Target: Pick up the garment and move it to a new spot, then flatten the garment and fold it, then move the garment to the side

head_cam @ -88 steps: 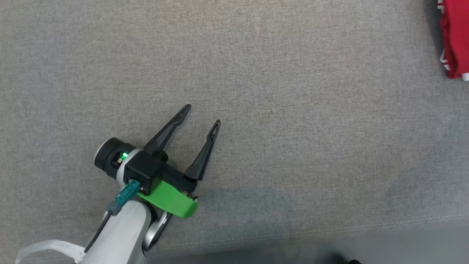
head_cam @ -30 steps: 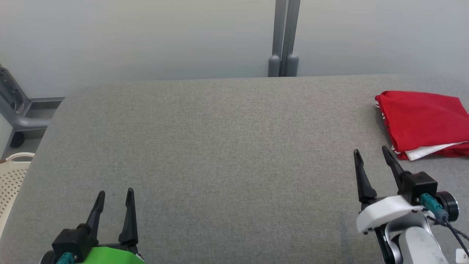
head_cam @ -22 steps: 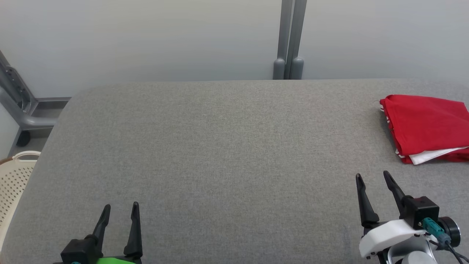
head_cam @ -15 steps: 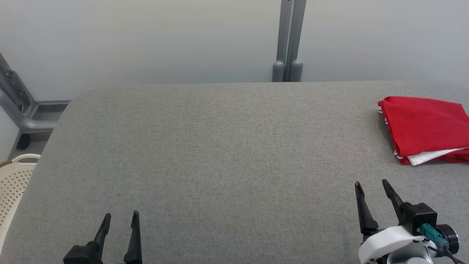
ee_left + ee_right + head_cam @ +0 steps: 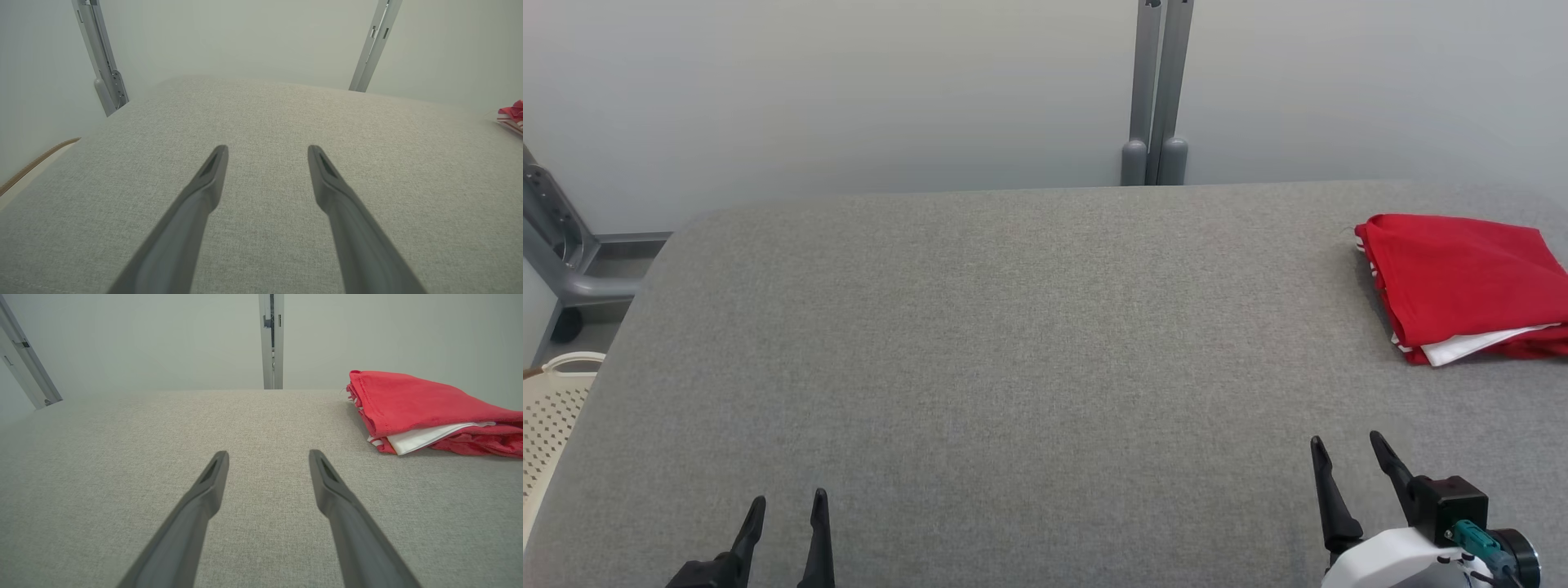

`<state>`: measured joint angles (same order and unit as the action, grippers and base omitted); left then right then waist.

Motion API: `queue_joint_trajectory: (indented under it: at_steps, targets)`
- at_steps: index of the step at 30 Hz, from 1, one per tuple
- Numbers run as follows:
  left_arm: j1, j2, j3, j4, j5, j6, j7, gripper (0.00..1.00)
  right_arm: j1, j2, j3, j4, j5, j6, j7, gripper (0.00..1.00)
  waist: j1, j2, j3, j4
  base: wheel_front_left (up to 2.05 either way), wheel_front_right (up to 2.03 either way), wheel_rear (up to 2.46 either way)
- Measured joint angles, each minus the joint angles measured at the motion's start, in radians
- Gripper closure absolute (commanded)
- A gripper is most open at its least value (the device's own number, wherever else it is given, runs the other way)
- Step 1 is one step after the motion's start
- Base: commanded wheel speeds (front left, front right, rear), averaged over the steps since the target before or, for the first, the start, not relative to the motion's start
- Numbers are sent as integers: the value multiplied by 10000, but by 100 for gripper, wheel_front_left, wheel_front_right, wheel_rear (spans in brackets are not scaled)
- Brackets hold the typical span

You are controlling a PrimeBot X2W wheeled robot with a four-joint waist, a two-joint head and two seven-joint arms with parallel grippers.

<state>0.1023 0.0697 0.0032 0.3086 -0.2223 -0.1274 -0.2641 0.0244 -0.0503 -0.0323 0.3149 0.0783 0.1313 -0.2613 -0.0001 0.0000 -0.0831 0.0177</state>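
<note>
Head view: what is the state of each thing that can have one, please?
red garment: folded, lying at the right end of the grey surface, untouched
left hand: open, empty
right hand: open, empty, apart from the garment

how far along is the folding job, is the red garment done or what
Done: the red fabric garment, with a white layer showing at its edge, lies folded in a compact stack at the right side of the grey fabric-covered table. In hand: nothing. The left gripper and right gripper are both open and empty, well apart from the garment. Left: nothing obvious, so the job looks finished.
</note>
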Motion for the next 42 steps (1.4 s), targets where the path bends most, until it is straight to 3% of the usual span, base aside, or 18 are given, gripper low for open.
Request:
queue_joint_trajectory:
  at_steps: [20, 21, 27, 42]
  targets:
    - [-63, -98, 222, 155, 33, -15, 0, 0, -89, 0, 42, 199, 345, 0, 0, 0, 0, 0, 257, 13, 0, 0, 0]
    - [-44, -102, 219, 215, 31, -13, 2, 100, -73, 8, 46, 261, 345, 0, 0, 100, 0, 0, 260, 14, 0, 0, 0]
    - [114, -205, 213, 648, -169, -13, 98, 100, 197, 100, 36, 717, 525, 2, 153, 100, 0, 0, 271, 11, 0, 0, 0]
    - [19, -209, 309, 368, -2685, -13, 798, 100, 180, 96, -123, 311, 3266, 0, 786, 100, 0, 0, 334, -10, 0, 0, 0]
